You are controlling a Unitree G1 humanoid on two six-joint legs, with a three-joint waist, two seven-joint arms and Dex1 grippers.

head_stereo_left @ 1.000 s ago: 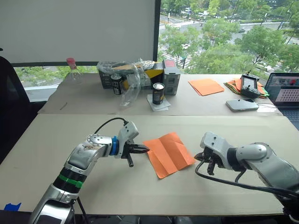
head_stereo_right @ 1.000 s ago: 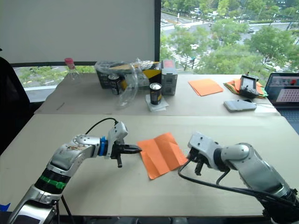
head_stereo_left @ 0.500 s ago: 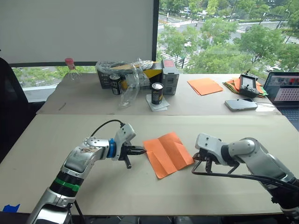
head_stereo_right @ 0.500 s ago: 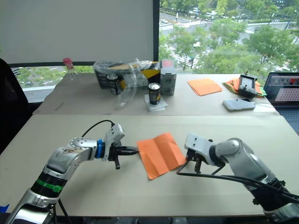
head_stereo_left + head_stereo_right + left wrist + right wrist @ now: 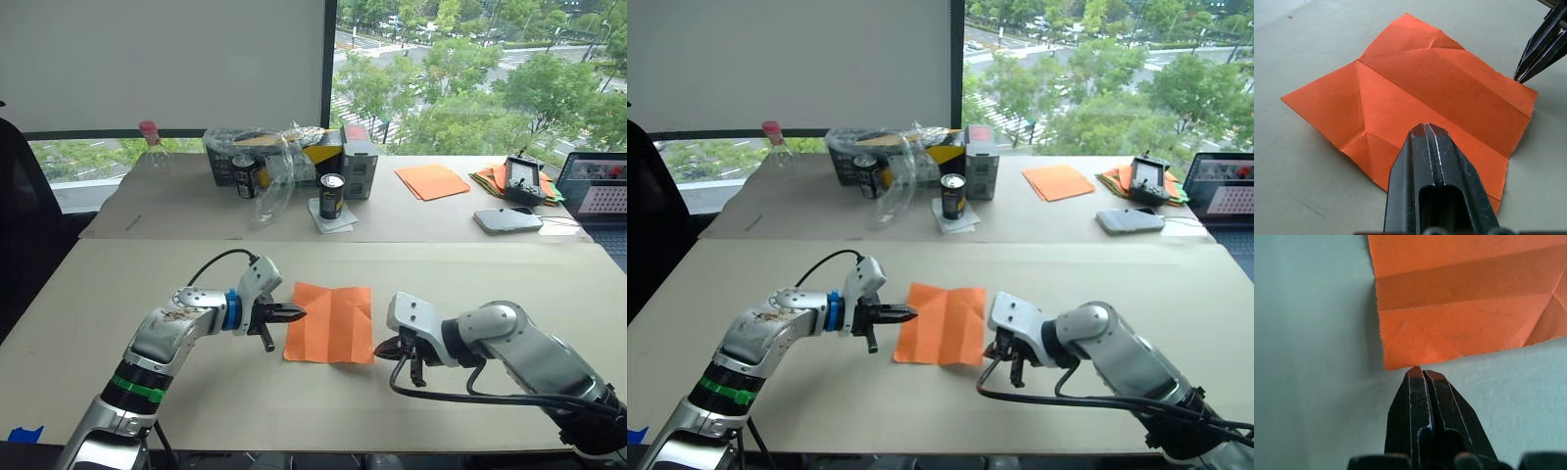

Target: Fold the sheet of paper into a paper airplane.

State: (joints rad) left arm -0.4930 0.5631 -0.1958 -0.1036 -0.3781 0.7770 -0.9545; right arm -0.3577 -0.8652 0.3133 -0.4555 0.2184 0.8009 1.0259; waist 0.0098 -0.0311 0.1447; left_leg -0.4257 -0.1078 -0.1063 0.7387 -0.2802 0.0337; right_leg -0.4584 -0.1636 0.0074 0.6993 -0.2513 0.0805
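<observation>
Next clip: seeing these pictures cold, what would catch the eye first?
The bright orange sheet of paper, creased and lying open on the pale near table, stands out at once. The left hand and the right hand, both shut, flank it at opposite edges, their tips right at the paper. Behind, the far table holds cans, a plastic bag, more orange sheets and a phone.
</observation>
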